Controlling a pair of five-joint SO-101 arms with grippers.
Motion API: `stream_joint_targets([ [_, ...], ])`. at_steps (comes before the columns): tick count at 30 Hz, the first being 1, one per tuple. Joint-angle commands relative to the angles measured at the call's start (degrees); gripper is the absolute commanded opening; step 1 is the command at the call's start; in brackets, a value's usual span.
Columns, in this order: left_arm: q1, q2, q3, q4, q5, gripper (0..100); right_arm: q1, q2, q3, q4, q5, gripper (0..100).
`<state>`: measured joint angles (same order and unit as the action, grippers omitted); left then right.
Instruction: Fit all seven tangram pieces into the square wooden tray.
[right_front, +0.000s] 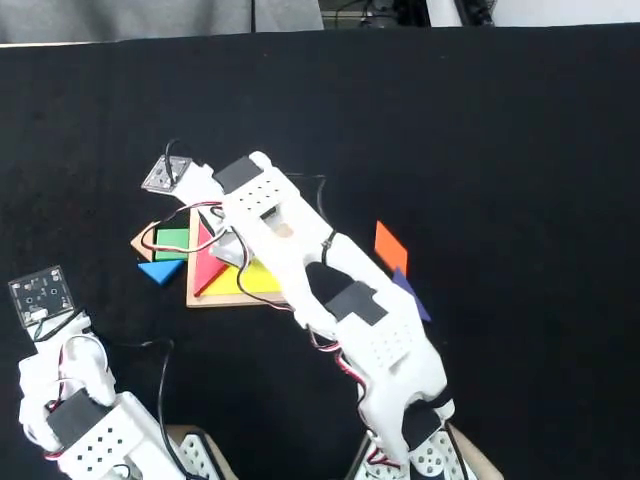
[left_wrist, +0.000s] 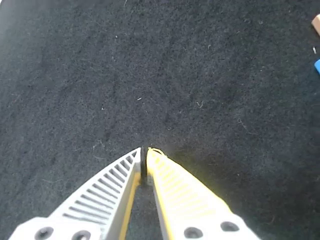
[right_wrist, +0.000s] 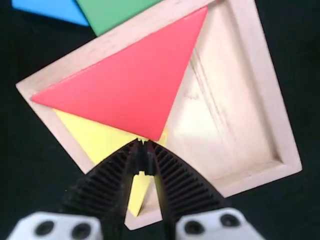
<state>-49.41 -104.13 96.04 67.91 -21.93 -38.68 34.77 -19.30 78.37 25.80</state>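
From where I stand, the right end effector (right_wrist: 145, 150) hangs over the square wooden tray (right_front: 215, 300), jaws pressed together with nothing between them. Its tips sit just at the corner of the red triangle (right_wrist: 130, 90), where it meets the yellow triangle (right_wrist: 102, 140). Both triangles lie in the tray, left of centre in the high view. The green square (right_front: 172, 243) and blue triangle (right_front: 160, 270) sit just beside its left rim, and the orange piece (right_front: 390, 245) and purple piece (right_front: 412, 298) are well apart to the right. The left end effector (left_wrist: 145, 155) is likewise closed on nothing, over bare counter (left_wrist: 150, 75) at lower left. I'd worry that a push with closed tips rides the red corner even further over the yellow. It might also shove the tray into the green and blue pieces and scatter them.
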Motion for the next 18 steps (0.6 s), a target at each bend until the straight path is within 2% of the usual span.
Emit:
stream_joint_targets([
  [1,0.7,-0.5,0.4,0.2,-0.6,3,1.0,0.0,-2.6,-0.7,0.3,1.1],
  [8,0.7,-0.5,0.4,0.2,-0.6,3,1.0,0.0,-2.5,-1.8,0.3,1.1],
  [13,0.7,-0.5,0.4,0.2,-0.6,3,2.5,-4.3,-2.9,4.2,0.3,1.1],
  [18,0.7,-0.5,0.4,0.2,-0.6,3,5.4,-15.0,7.8,4.0,0.7,1.1],
])
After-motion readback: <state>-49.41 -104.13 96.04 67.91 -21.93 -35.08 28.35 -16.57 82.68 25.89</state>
